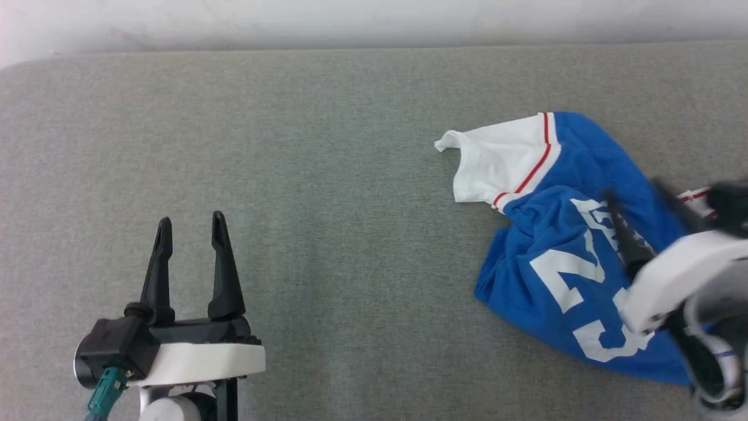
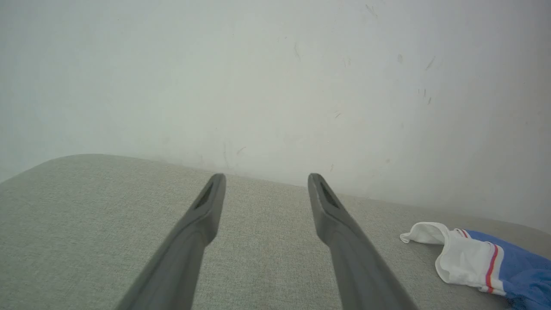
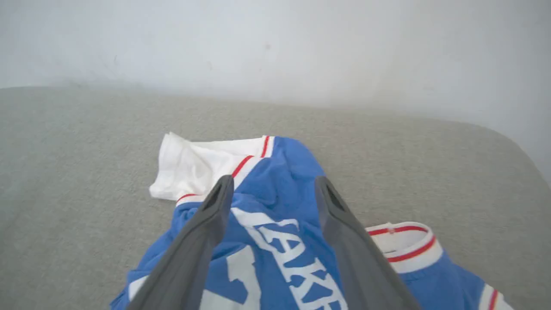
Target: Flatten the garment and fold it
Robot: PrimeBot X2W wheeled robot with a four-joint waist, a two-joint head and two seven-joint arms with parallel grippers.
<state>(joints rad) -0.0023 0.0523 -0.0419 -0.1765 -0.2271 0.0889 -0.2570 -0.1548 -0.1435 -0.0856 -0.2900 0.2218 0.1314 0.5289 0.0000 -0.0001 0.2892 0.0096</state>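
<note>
I see the shirt [image 1: 561, 234] crumpled on the tabletop's [image 1: 327, 175] right side. Right end effector [image 3: 273, 183] is over it, fingers spread, gripping nothing. Left end effector [image 1: 190, 225] is front-left, spread, empty.

A grey fabric-covered table [image 1: 327, 175] with rounded corners meets a white wall [image 2: 275, 77] at its far edge; faint scuffs mark the wall. Light is soft, even.

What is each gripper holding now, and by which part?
Nothing is held. The left gripper is open and empty; the right gripper hangs open over the garment.
</note>
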